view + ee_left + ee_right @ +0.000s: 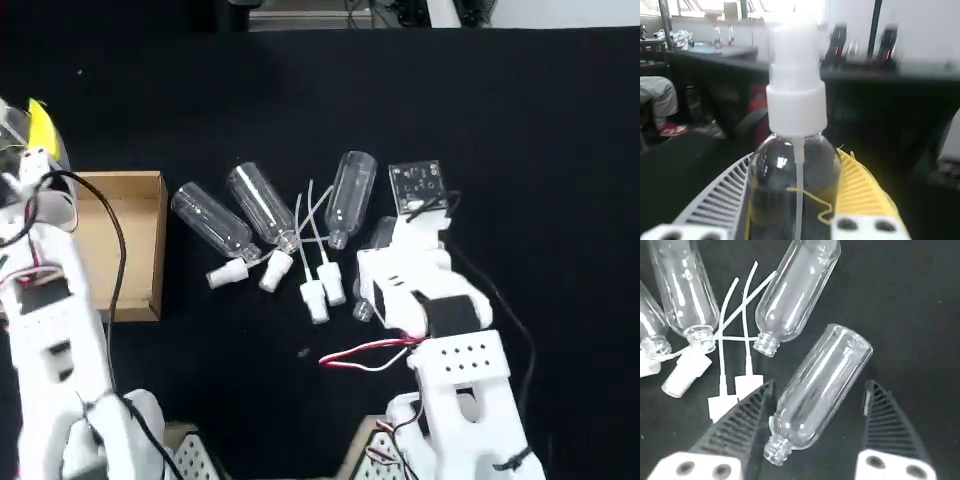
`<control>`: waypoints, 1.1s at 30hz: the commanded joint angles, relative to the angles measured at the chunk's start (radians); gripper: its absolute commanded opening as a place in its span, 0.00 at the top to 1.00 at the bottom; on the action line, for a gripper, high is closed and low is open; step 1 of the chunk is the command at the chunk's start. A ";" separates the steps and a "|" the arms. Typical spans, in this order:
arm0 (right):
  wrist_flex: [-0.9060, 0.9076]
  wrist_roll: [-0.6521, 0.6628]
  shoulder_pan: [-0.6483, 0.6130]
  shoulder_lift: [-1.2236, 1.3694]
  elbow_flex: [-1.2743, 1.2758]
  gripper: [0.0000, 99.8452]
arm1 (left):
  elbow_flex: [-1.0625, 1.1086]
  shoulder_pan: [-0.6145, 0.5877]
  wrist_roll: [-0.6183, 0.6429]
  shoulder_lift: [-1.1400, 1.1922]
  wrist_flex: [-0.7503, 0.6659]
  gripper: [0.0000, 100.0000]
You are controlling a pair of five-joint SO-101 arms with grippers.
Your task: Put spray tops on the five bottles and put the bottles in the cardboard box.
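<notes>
My left gripper (792, 167) is shut on a clear bottle (790, 175) with a white spray top (796, 95) fitted; in the high view it is raised at the far left (30, 135), beside the cardboard box (120, 240). My right gripper (819, 390) is open, its fingers either side of a lying uncapped bottle (827, 367); in the high view the arm (400, 275) covers most of that bottle (381, 232). Three more uncapped bottles (210, 220) (262, 205) (350, 195) lie between box and right arm. Loose spray tops (228, 272) (277, 270) (322, 292) lie in front of them.
The table (500, 120) is covered in black cloth. The box stands open beside the left arm (50, 330), with a black cable (118, 250) hanging across it. A red and white wire (360, 355) trails from the right arm's base.
</notes>
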 commanded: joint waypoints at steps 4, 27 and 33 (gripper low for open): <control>-0.063 -0.008 -0.012 -0.015 0.010 0.76 | 0.033 -0.064 -0.167 0.336 -0.428 0.97; -0.063 -0.008 -0.011 -0.015 0.022 0.76 | -0.053 -0.116 -0.064 0.862 -0.850 0.97; -0.063 -0.008 -0.011 -0.015 0.022 0.76 | -0.084 -0.107 -0.063 0.879 -0.850 0.97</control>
